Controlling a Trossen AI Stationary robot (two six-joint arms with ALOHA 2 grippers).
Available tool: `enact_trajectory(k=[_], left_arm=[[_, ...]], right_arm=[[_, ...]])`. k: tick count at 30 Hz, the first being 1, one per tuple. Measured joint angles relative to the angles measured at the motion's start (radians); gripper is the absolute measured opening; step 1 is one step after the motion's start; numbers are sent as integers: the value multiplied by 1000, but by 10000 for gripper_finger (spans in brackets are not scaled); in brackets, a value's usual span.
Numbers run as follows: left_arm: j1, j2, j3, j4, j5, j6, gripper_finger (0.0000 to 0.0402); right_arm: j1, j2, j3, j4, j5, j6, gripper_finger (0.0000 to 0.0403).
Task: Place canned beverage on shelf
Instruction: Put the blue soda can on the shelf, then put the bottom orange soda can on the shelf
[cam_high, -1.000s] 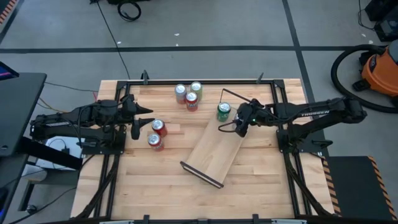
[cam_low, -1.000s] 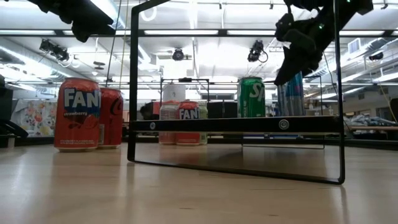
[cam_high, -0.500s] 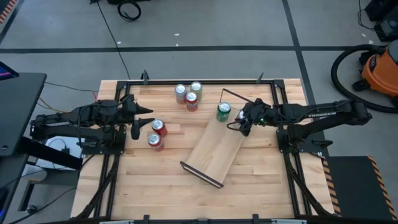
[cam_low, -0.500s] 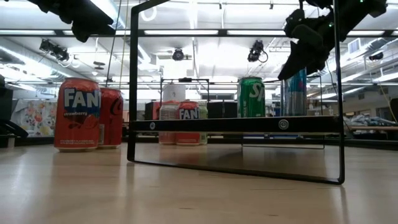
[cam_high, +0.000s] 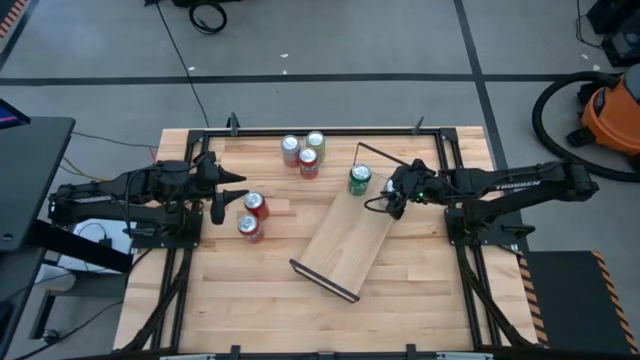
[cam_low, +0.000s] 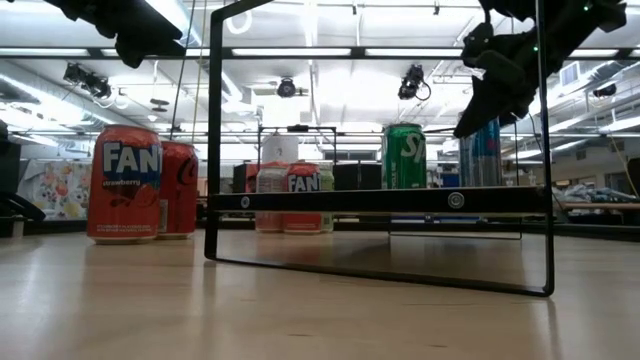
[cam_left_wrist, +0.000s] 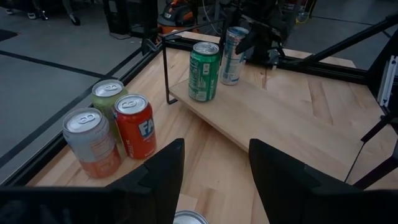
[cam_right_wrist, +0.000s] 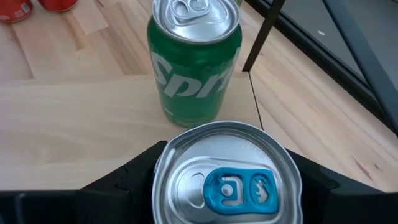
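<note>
The shelf (cam_high: 345, 240), a light-wood plank with black wire end frames, lies slantwise on the table's middle. A green Sprite can (cam_high: 359, 179) stands upright on the plank's far end; it also shows in the right wrist view (cam_right_wrist: 194, 62). My right gripper (cam_high: 390, 202) is over that end, right of the green can, shut on a silver can with a blue tab (cam_right_wrist: 227, 180), also in the low view (cam_low: 482, 150). My left gripper (cam_high: 222, 192) is open and empty at the table's left, near two red cans (cam_high: 252, 217). My right gripper pinches the silver can's upper wall, just under the rim (cam_right_wrist: 160, 163), between its two fingers (cam_right_wrist: 124, 183). The fingers slant down from the table's right side. The can is upright beside the green can; whether its bottom rests on the plank I cannot tell.
Three more cans (cam_high: 302, 153) stand in a cluster at the table's far middle. The shelf's black wire frame (cam_low: 215, 130) rises at each short end. A black rail frame (cam_high: 320, 131) borders the table. Bare wood lies near the front edge.
My right gripper has gone a little toward the table's right edge with the silver can, which stays upright beside the green can.
</note>
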Motion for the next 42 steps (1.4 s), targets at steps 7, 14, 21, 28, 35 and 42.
enact_trajectory(k=[7, 14, 21, 28, 35, 42], left_arm=[[0, 0, 0, 0, 0, 0, 192], [0, 0, 0, 0, 0, 0, 192], [0, 0, 0, 1, 0, 0, 192], [0, 0, 0, 1, 0, 0, 192], [0, 0, 0, 1, 0, 0, 192], [0, 0, 0, 1, 0, 0, 192]], right_arm=[[0, 0, -3, 3, 0, 2, 254], [0, 2, -5, -1, -7, 14, 272], [-1, 3, -8, -5, -8, 16, 296], [-1, 3, -2, -2, 9, 14, 298], [-1, 3, 67, -22, 12, -11, 298], [-1, 3, 131, -40, 27, -55, 298]])
